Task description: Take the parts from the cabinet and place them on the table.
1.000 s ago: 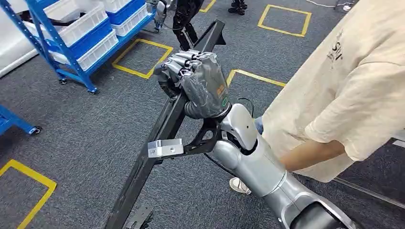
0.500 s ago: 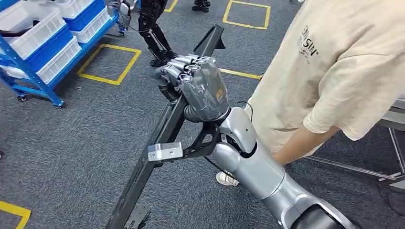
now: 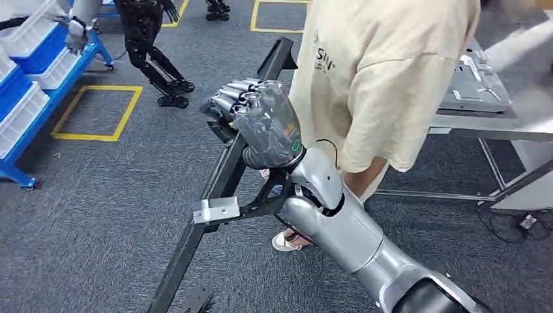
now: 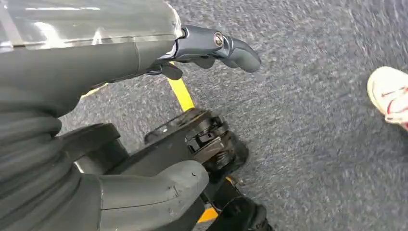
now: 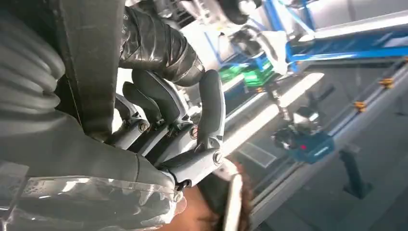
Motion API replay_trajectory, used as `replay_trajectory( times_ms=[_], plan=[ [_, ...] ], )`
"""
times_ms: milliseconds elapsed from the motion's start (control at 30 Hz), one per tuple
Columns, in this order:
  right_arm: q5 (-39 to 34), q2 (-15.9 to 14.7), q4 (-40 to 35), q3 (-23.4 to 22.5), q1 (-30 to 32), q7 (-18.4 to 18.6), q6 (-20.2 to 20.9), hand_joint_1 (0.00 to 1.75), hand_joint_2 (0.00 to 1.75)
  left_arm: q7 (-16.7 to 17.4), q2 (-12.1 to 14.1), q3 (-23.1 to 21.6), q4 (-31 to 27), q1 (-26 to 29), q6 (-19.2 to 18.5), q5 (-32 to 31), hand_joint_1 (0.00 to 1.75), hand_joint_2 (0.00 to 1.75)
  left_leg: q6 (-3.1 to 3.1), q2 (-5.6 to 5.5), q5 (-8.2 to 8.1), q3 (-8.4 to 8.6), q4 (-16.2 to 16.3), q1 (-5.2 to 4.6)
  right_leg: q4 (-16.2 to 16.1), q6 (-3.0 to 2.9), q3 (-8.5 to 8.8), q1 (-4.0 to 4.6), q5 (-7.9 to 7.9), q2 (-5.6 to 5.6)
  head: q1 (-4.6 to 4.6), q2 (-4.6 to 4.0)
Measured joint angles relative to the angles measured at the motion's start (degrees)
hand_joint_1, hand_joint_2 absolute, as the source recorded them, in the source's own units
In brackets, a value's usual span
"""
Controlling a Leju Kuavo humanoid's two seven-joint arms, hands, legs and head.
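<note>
Head view, right hand [image 3: 261, 120] gripping long black part [image 3: 215, 195], slanting away

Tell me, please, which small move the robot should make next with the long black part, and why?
Probably keep carrying it toward the table. The right hand grips the long black part above the carpet, the table lies ahead to the right, and a person stands between.

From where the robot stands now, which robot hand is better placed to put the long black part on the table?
The right robot hand: it grips the long black part, and the table lies on its side. The left robot hand hangs over the floor.
</note>
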Motion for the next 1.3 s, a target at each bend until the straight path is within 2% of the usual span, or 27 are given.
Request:
replay_trajectory(
  times_ms=[33,67,100,200,233,300,333,400,433,467,533,567,600,733,767,800,833,900,933,967,1033,1067,1100,1133,1233,1267,1300],
  plan=[
    [0.0,0.0,0.0,0.0,0.0,0.0,0.0,1.75,1.75,0.0,0.0,0.0,0.0,0.0,0.0,-0.1,0.00,1.75,0.14,-0.87,2.75,2.08,-5.0,0.06,0.2,0.19,0.06,-0.06,-0.16,0.74,0.00,0.00],
    [0.0,0.0,0.0,0.0,0.0,0.0,0.0,1.75,1.75,0.0,0.0,0.0,0.0,0.0,0.0,-0.1,0.00,1.75,0.32,-3.41,4.18,3.87,-9.5,0.27,0.6,0.45,-0.04,-0.19,-0.36,1.45,0.00,0.00],
    [0.0,0.0,0.1,0.0,-0.1,0.0,0.0,1.75,1.75,0.0,0.0,0.0,0.0,0.0,0.0,-0.2,0.00,1.75,0.42,-4.30,3.61,4.36,-10.5,0.25,1.1,0.88,-0.33,0.18,-0.62,2.12,0.00,0.00],
    [0.0,0.0,0.2,0.0,0.0,0.0,0.0,1.75,1.75,0.1,-0.2,0.0,0.0,-0.2,-0.1,-0.3,0.00,1.75,1.34,-2.84,4.03,4.37,-10.3,-0.25,0.5,2.01,-0.70,-0.29,-0.07,3.50,0.00,0.00],
    [0.0,-0.1,0.2,0.0,0.0,0.0,0.0,1.75,1.75,0.1,-0.5,0.0,0.0,-0.2,-0.1,-0.3,0.00,1.75,1.88,-2.17,4.47,4.46,-10.9,0.21,0.6,2.31,-0.93,-0.14,-0.10,3.58,-0.02,0.00],
    [0.0,-0.2,0.2,0.0,-0.2,0.1,-0.1,1.75,1.75,0.1,-0.7,0.0,0.0,-0.4,-0.1,-0.3,0.00,1.75,2.45,-1.05,4.73,4.51,-11.2,0.16,3.8,2.84,-2.19,0.03,-2.71,-2.00,0.15,0.00],
    [0.0,-0.2,0.2,0.0,-0.2,0.1,-0.1,1.75,1.75,0.1,-0.7,0.0,0.0,-0.3,-0.1,-0.4,0.00,1.75,2.61,-0.36,4.68,4.50,-11.2,0.06,8.1,3.09,-4.13,-0.11,-5.02,-3.07,0.15,0.00],
    [0.0,-0.2,0.2,0.0,0.1,0.2,-0.1,1.75,1.75,0.4,-0.5,0.0,0.0,-0.1,0.0,-0.4,0.00,1.75,2.75,1.10,4.57,4.47,-11.2,-0.02,16.2,3.43,-8.13,-0.29,-8.34,-3.82,0.15,0.00],
    [0.0,-0.4,0.2,0.0,0.3,0.2,-0.1,1.75,1.75,0.6,-0.5,0.0,0.0,0.0,0.2,-0.3,0.00,1.75,2.81,1.85,4.51,4.47,-11.2,-0.03,18.0,3.51,-9.08,-0.38,-8.47,-3.95,0.13,0.00],
    [0.0,-0.5,0.2,0.0,0.5,0.2,-0.2,1.75,1.75,0.7,-0.5,0.0,0.0,-0.1,0.2,-0.3,0.00,1.75,2.76,2.57,4.44,4.53,-11.2,-0.05,16.9,3.52,-8.55,-0.44,-7.18,-4.00,0.15,0.00],
    [0.1,-0.6,0.2,0.0,0.5,0.2,-0.2,1.75,1.75,0.7,-0.5,0.0,0.0,-0.4,0.2,-0.2,0.00,1.75,2.59,3.84,4.30,4.73,-11.2,-0.08,8.2,3.16,-3.78,-0.39,-2.79,-4.88,0.13,0.00],
    [0.1,-0.6,0.1,-0.1,0.5,0.2,-0.2,1.75,1.75,0.7,-0.5,0.0,0.0,-0.5,0.2,-0.1,0.00,1.75,2.45,4.41,4.21,4.93,-11.2,-0.13,2.8,2.70,-0.58,-0.11,-0.90,-6.64,0.15,0.00],
    [0.1,-0.6,-0.1,-0.1,0.4,0.2,-0.2,1.75,1.75,0.7,-0.5,0.0,0.0,-0.7,0.3,-0.1,0.00,1.75,2.24,4.80,4.08,5.09,-11.2,-0.29,0.0,2.06,0.67,0.55,-1.38,-9.24,0.11,0.00],
    [0.2,-0.5,-0.2,-0.1,0.5,0.0,-0.2,1.75,1.75,0.8,-0.6,0.0,0.0,-0.9,0.4,0.1,0.00,1.75,0.91,6.85,3.94,5.98,-11.7,-0.42,-0.4,1.00,0.60,0.91,-0.90,-6.67,0.11,0.00],
    [0.2,-0.4,-0.4,-0.1,0.6,0.0,-0.2,1.75,1.75,0.8,-0.6,0.0,0.0,-0.9,0.4,0.1,0.00,1.75,0.50,5.84,3.54,5.70,-11.5,-0.28,-1.3,0.45,1.43,-0.17,-0.24,-6.17,0.09,0.00],
    [0.2,-0.4,-0.5,-0.2,0.5,0.1,-0.4,1.75,1.75,0.7,-0.6,0.0,0.0,-1.0,0.4,0.1,0.00,1.75,0.39,3.25,2.36,5.50,-10.0,-0.16,-1.7,0.29,1.61,-0.06,-0.07,-5.68,0.13,0.00],
    [0.2,-0.3,-0.5,-0.2,0.5,0.2,-0.5,1.75,1.75,0.7,-0.6,0.0,0.0,-1.0,0.4,0.1,0.00,1.75,0.37,1.67,0.18,4.21,-6.8,-0.15,-1.7,-0.02,1.70,-0.06,0.12,-5.29,-0.04,0.00],
    [0.5,-0.3,-0.5,-0.2,0.7,0.2,-0.5,1.75,1.75,0.7,-0.5,0.0,0.0,-0.4,0.4,0.1,0.00,1.75,0.03,0.38,-4.21,-0.10,2.7,-0.10,-1.6,-0.19,1.56,-0.05,0.14,-3.94,0.02,0.00],
    [0.6,-0.3,-0.5,-0.2,0.9,0.2,-0.5,1.75,1.75,0.7,-0.5,0.0,0.0,-0.2,0.4,0.1,0.00,1.75,-0.11,0.36,-4.76,-1.53,5.4,-0.06,-1.5,-0.18,1.43,-0.05,0.15,-3.15,0.05,0.00],
    [0.7,-0.3,-0.5,-0.2,1.2,0.2,-0.5,1.75,1.75,0.7,-0.5,0.0,0.0,-0.1,0.3,0.1,0.00,1.75,-0.22,0.35,-4.00,-1.71,5.6,0.05,-1.4,-0.14,1.32,-0.13,0.17,-2.21,0.02,0.00],
    [0.9,-0.3,-0.5,-0.2,1.4,0.2,-0.5,1.75,1.75,0.6,-0.4,0.0,0.0,-0.3,0.3,0.1,0.00,1.75,-0.46,0.01,0.80,1.78,-1.8,0.42,-0.7,0.17,1.09,-0.42,0.09,-0.22,0.04,0.00],
    [0.9,-0.3,-0.5,-0.2,1.4,0.2,-0.6,1.75,1.75,0.6,-0.4,0.0,0.0,-0.4,0.3,0.1,0.00,1.75,-0.60,-1.20,3.10,4.22,-6.7,0.75,-0.1,0.50,0.87,-0.58,-0.10,0.62,0.02,0.00],
    [0.9,-0.3,-0.5,-0.2,1.4,0.2,-0.6,1.75,1.75,0.6,-0.4,-0.1,0.0,-0.4,0.3,0.1,0.00,1.75,-0.71,-4.41,2.99,5.66,-9.9,1.25,0.5,0.85,0.44,-0.73,-0.30,1.22,0.04,0.00],
    [1.0,-0.3,-0.5,-0.2,1.4,0.3,-0.6,1.75,1.75,0.6,-0.4,-0.1,0.0,-0.5,0.3,0.1,0.00,1.75,-0.27,-4.90,2.69,5.83,-10.3,0.85,1.3,1.47,-0.19,-0.42,-0.50,2.29,0.04,0.00],
    [1.0,-0.3,-0.7,-0.4,1.4,0.3,-0.7,1.75,1.75,0.6,-0.4,-0.1,0.0,-0.5,0.2,0.1,0.00,1.75,0.85,-2.98,3.00,5.67,-10.1,0.32,0.6,2.77,-0.70,-0.76,0.27,3.85,0.04,0.00],
    [1.0,-0.4,-0.7,-0.6,1.5,0.3,-0.8,1.75,1.75,0.6,-0.7,-0.2,0.0,-0.7,0.1,0.1,0.00,1.75,1.62,-1.90,3.54,5.86,-10.8,0.98,0.8,2.95,-0.80,-0.91,0.19,3.76,0.02,0.00],
    [1.0,-0.5,-0.8,-0.9,1.4,0.3,-0.9,1.75,1.75,0.6,-0.6,-0.2,0.0,-0.9,0.1,0.1,0.00,1.75,1.89,-1.32,3.70,5.93,-11.0,0.85,2.1,3.12,-1.42,-0.51,-0.88,0.69,0.18,0.00]
  ],
)
